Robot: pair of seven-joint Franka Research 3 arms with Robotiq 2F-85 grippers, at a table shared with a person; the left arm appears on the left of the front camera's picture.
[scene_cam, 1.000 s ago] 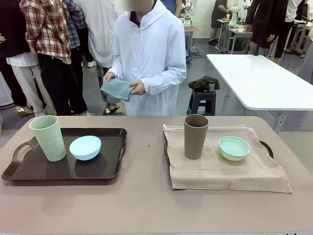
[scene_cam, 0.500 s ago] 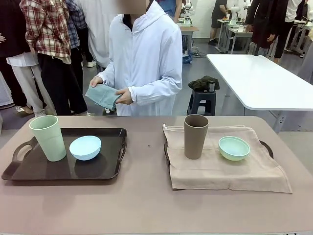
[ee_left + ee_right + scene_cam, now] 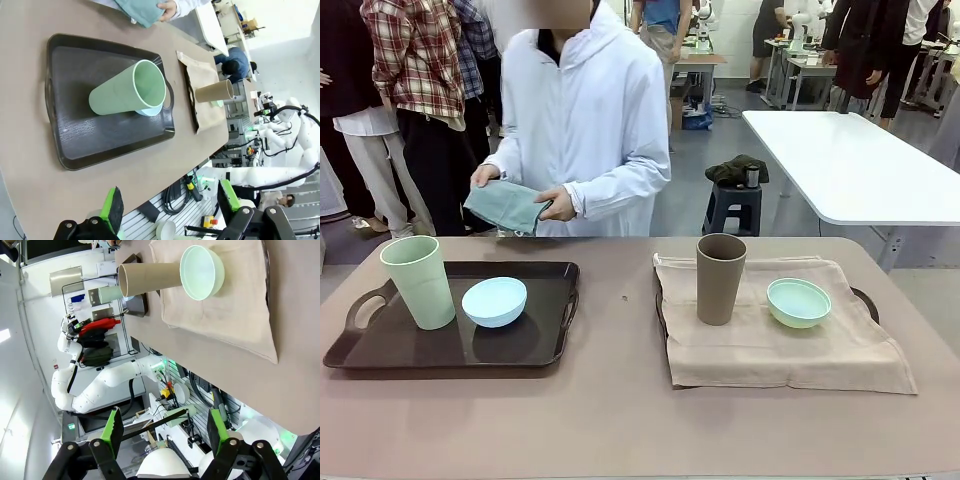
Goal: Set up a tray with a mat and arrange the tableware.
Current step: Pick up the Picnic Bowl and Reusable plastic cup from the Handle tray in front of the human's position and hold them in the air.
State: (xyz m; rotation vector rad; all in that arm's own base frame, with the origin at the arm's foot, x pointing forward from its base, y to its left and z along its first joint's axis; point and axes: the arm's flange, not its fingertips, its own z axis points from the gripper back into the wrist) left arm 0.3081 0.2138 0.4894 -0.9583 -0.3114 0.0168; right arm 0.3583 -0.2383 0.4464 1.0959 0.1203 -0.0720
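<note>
Currently your left end effector (image 3: 170, 200) spread, empty; right end effector (image 3: 165, 427) likewise. You see green tumbler (image 3: 418, 280), blue bowl (image 3: 494, 300) on left tray (image 3: 440, 350); brown tumbler (image 3: 720, 278), mint bowl (image 3: 798, 302) on beige mat (image 3: 790, 355) over right tray (image 3: 866, 300). Person (image 3: 590, 130) holds teal cloth (image 3: 505, 205).

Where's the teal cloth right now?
Front view, robot's left: the folded teal cloth is off the table, held by the person at the far edge, just behind the dark tray carrying the pale green tumbler and light blue bowl.
</note>
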